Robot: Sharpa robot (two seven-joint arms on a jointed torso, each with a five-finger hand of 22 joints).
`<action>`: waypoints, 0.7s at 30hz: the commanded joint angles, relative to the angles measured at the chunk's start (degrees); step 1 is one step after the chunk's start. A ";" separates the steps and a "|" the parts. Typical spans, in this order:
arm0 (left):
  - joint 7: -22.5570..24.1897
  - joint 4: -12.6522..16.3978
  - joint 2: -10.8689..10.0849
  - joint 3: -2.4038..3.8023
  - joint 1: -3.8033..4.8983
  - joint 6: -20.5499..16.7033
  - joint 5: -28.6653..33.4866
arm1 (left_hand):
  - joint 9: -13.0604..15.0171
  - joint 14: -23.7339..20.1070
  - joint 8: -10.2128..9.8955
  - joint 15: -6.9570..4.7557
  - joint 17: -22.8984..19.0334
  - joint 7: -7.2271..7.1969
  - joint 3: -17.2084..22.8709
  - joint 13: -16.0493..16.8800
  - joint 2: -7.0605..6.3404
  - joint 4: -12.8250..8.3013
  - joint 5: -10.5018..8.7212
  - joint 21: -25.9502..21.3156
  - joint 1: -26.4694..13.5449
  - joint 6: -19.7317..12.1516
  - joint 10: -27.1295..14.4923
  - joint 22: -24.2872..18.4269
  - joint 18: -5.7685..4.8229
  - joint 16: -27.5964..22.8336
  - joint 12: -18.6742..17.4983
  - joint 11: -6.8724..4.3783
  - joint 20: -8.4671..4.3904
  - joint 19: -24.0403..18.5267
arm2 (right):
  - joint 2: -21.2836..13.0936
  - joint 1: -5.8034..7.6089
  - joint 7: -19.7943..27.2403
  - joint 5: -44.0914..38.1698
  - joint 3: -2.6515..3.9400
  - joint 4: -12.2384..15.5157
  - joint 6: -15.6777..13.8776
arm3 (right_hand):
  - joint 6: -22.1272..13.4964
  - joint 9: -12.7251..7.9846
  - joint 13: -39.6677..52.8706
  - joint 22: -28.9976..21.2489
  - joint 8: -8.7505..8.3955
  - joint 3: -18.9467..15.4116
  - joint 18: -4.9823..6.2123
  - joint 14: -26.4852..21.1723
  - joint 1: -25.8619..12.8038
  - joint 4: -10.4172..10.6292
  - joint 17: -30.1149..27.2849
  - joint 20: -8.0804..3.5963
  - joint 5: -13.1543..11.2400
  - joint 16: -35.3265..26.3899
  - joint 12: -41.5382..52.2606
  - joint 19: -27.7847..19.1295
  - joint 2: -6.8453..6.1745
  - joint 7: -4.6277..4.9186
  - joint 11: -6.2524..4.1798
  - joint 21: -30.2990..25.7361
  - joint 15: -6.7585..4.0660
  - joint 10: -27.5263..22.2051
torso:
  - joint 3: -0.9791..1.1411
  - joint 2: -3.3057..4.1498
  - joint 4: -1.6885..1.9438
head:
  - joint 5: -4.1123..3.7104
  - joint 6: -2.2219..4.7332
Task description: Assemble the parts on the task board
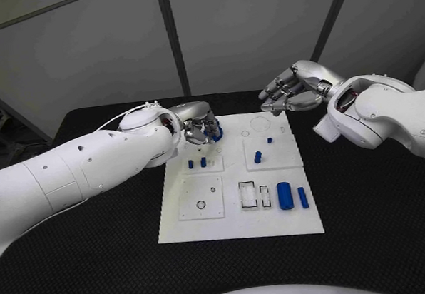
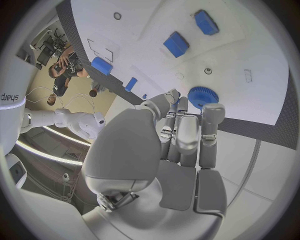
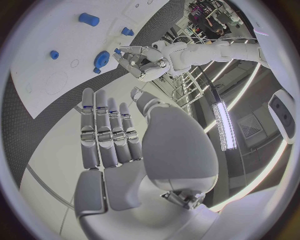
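Left hand holds a small blue part beside the blue gear; right hand holds nothing, fingers spread.

Board: smooth white matt plastic. Parts: blue plastic; gear ribbed at rim. Table: black, rough woven cloth look. Hands: silver, satin metal look.

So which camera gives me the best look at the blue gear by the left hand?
The left wrist view: the blue gear lies in plain sight on the task board, its toothed rim clear, just beyond the left hand. In the head view the hand mostly covers it. The right wrist view shows it small and distant.
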 commanded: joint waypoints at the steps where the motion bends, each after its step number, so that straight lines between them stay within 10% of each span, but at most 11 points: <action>1: 0.15 0.94 -0.86 0.54 0.07 -0.63 1.11 | -0.04 0.36 0.17 -0.07 -0.12 -0.05 0.42 -0.04 0.03 0.07 0.33 0.40 -0.50 0.43 0.40 0.09 -0.19 0.03 0.07 0.17 -0.03 0.51 | 0.05 0.10 0.52 -0.12 0.04 -0.07 0.37 | -0.08 0.07 -0.07 -0.10 -0.20 -0.18 0.54 -0.44 -0.09 -0.08 -0.08 0.13 0.36 -0.24 -0.10 0.29 0.50 0.00 0.06 -0.25 0.04 -0.33 | 0.03 0.03 -0.01 | 0.25 0.18; 21: -3.57 1.43 -4.83 1.12 0.00 5.12 1.36 | -0.38 0.40 0.16 -0.14 -0.65 -0.27 0.30 -0.01 -0.07 0.36 -1.77 0.21 -2.21 0.85 0.68 0.09 -0.17 -0.16 -0.13 -0.01 -0.02 0.39 | -0.06 0.10 0.46 -0.12 0.03 -0.09 0.42 | -0.08 0.07 -0.07 -0.10 -0.20 -0.18 0.54 -0.44 -0.09 -0.08 -0.08 0.13 0.36 -0.24 -0.10 0.29 0.50 0.00 0.06 -0.25 0.04 -0.33 | 0.04 0.16 -0.16 | 0.70 0.12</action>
